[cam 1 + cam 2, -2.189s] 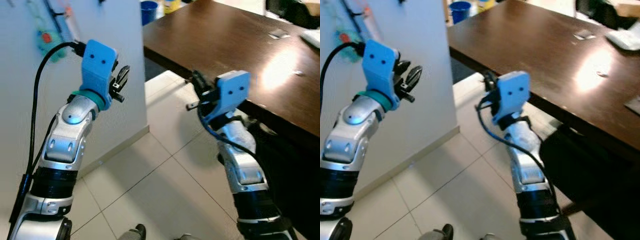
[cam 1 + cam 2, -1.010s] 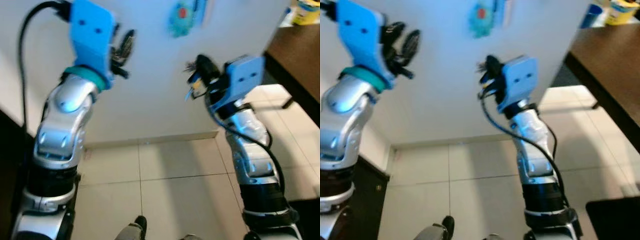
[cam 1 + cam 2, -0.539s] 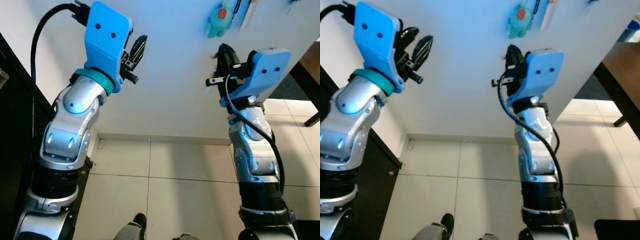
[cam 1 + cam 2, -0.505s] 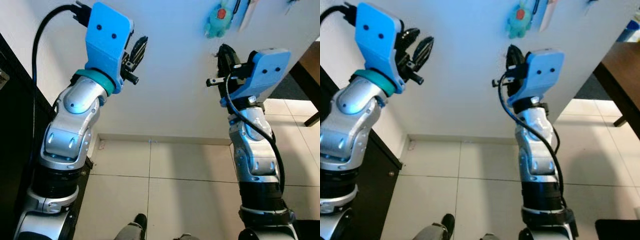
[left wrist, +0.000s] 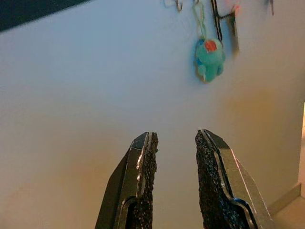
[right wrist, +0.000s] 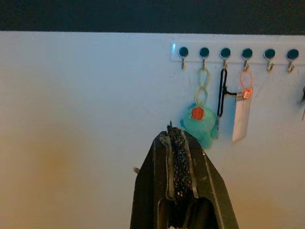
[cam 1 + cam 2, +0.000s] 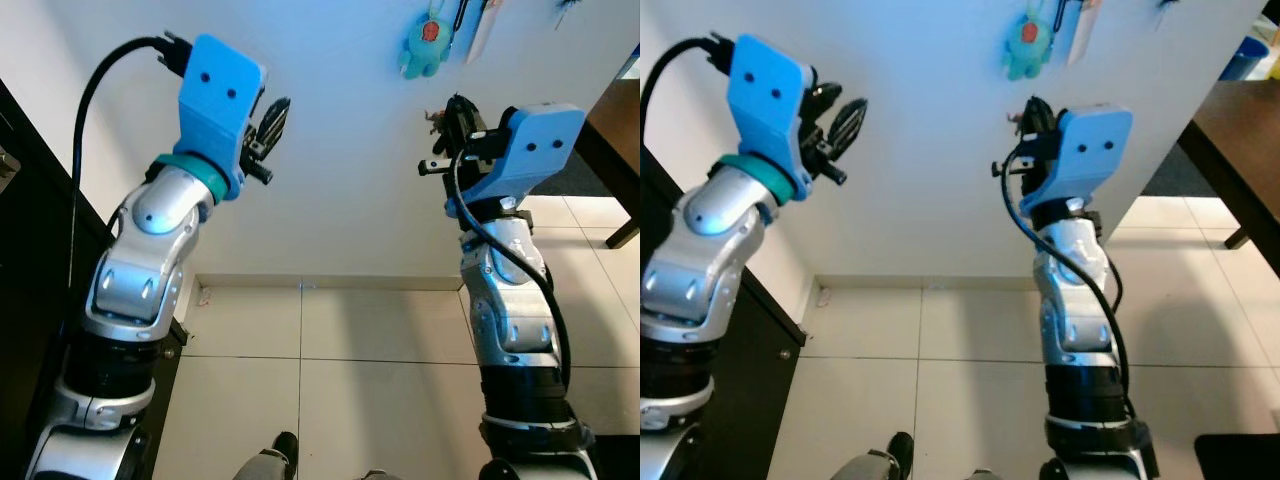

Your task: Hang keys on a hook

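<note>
White wall [image 7: 340, 150] ahead, hook rail [image 6: 236, 51] at twelve o'clock, spare hooks flanking the teal charm [image 6: 199, 121]. My right gripper [image 6: 177, 157] is pinched together, keys unclear; left gripper [image 5: 174, 162] slightly parted, empty.

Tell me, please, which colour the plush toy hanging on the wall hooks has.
The plush toy is turquoise with an orange-red spot; the right wrist view shows it best.

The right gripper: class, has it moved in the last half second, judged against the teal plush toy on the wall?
Moved. The right gripper sits slightly farther from the teal plush toy, but the whole picture shifted, so the camera moved too.
</note>
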